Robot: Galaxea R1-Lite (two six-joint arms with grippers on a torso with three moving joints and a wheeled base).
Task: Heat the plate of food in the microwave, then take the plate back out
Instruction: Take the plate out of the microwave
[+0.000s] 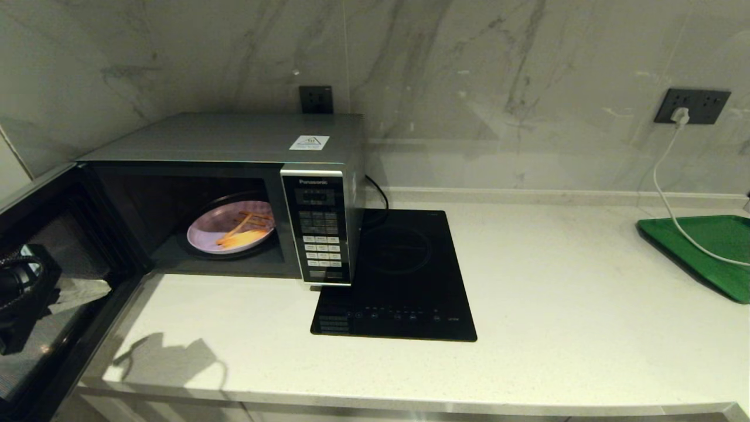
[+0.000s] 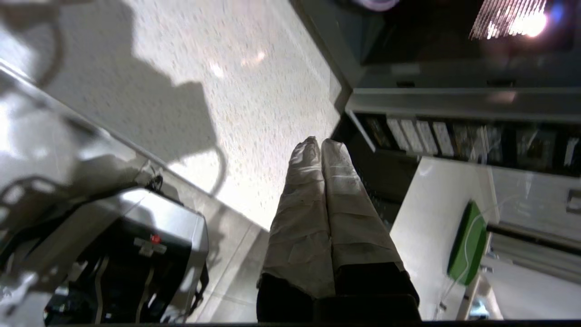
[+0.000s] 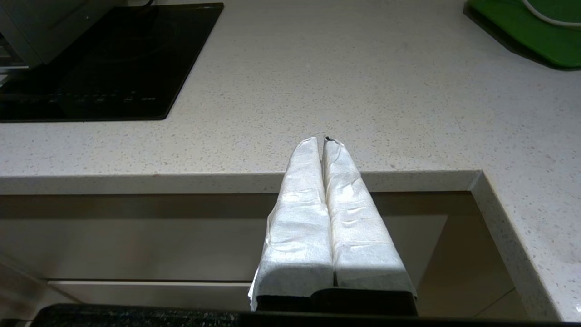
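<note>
Inside the microwave point(image 1: 234, 193) — door swung open — sits the plate of food point(image 1: 230, 232), well apart from both empty, closed end effectors: left end effector point(image 2: 321, 144), right end effector point(image 3: 323, 141) at the tabletop point(image 3: 363, 91) edge.

Flat black induction hob point(image 1: 398, 275) sits centre frame on the pale speckled tabletop point(image 1: 556, 305). Far right, a green rectangular tray point(image 1: 712, 252) lies at the frame edge, a white cable point(image 1: 665, 181) running across it up to a dark wall socket point(image 1: 691, 105), upper right. Marble wall point(image 1: 469, 70) fills the top.
</note>
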